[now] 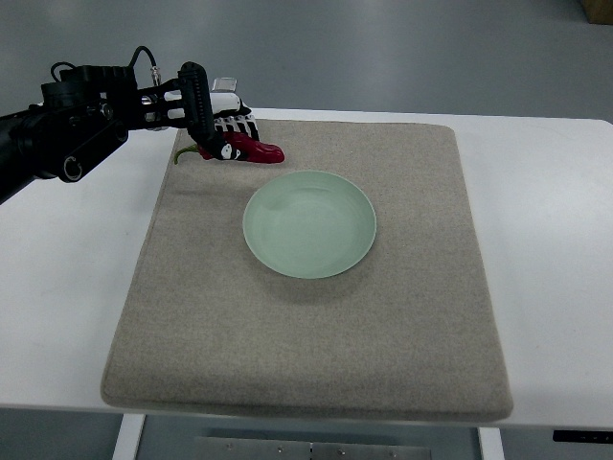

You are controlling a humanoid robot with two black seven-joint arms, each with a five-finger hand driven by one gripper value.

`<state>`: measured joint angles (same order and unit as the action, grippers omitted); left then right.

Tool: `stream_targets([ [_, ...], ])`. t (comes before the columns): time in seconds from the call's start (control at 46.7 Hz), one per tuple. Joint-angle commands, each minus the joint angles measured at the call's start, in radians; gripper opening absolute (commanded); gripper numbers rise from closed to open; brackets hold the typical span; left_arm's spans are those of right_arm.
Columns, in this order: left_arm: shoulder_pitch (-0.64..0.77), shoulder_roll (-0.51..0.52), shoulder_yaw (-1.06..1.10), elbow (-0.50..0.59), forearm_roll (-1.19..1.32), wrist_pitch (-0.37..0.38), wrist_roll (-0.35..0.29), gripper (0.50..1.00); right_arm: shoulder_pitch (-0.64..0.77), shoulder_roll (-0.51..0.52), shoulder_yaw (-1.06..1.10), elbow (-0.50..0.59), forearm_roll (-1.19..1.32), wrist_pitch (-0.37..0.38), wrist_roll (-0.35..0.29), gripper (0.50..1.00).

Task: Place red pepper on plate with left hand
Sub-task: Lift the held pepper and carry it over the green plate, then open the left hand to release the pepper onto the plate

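The left hand (222,129) is grasping the red pepper (251,150) near the mat's (412,316) far left corner; next, I think, carrying it to the plate (308,223).

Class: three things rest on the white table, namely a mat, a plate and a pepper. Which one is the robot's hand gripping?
The red pepper: the left hand closes on it at the beige mat's far-left corner. The pale green plate sits untouched mid-mat.

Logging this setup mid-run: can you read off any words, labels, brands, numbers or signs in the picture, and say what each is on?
None can be read: no print shows on the pale green round plate, the beige felt mat, the white table, the glossy red pepper or the black left hand.
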<state>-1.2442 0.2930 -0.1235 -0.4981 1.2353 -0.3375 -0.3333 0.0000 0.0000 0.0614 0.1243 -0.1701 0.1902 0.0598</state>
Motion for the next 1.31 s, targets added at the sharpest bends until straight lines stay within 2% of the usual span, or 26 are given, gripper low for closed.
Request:
stream_targets([
  [0.0,-0.003,0.0,-0.001,-0.051,-0.002,-0.001,-0.001,0.51,0.002,0.0,0.0,0.0,0.0,0.0,0.0,0.932],
  [0.257,-0.004,0.003,-0.001,-0.209,-0.004,-0.003,-0.009,0.51,0.0,0.0,0.0,0.0,0.0,0.0,0.0,0.932],
  [0.385,-0.004,0.003,0.002,-0.26,-0.002,-0.009,-0.01,0.544,0.0,0.0,0.0,0.0,0.0,0.0,0.0,0.932],
  [0.492,-0.003,0.003,0.008,-0.28,0.0,-0.017,-0.01,0.553,0.0,0.0,0.0,0.0,0.0,0.0,0.0,0.932],
  [0.556,-0.001,0.002,0.011,-0.287,0.001,-0.018,-0.01,0.587,0.002,0.0,0.0,0.0,0.0,0.0,0.0,0.932],
  [0.899,0.011,-0.009,0.024,-0.289,0.007,-0.049,-0.01,0.593,0.0,0.0,0.0,0.0,0.0,0.0,0.0,0.932],
  [1.049,0.012,-0.009,0.027,-0.289,0.007,-0.051,-0.01,0.673,0.0,0.0,0.0,0.0,0.0,0.0,0.0,0.932],
  [1.177,0.014,-0.009,0.027,-0.289,0.006,-0.051,-0.01,0.765,0.0,0.0,0.0,0.0,0.0,0.0,0.0,0.932],
  [1.284,0.014,-0.009,0.024,-0.287,0.004,-0.051,-0.01,0.801,0.0,0.0,0.0,0.0,0.001,0.0,0.0,0.932],
])
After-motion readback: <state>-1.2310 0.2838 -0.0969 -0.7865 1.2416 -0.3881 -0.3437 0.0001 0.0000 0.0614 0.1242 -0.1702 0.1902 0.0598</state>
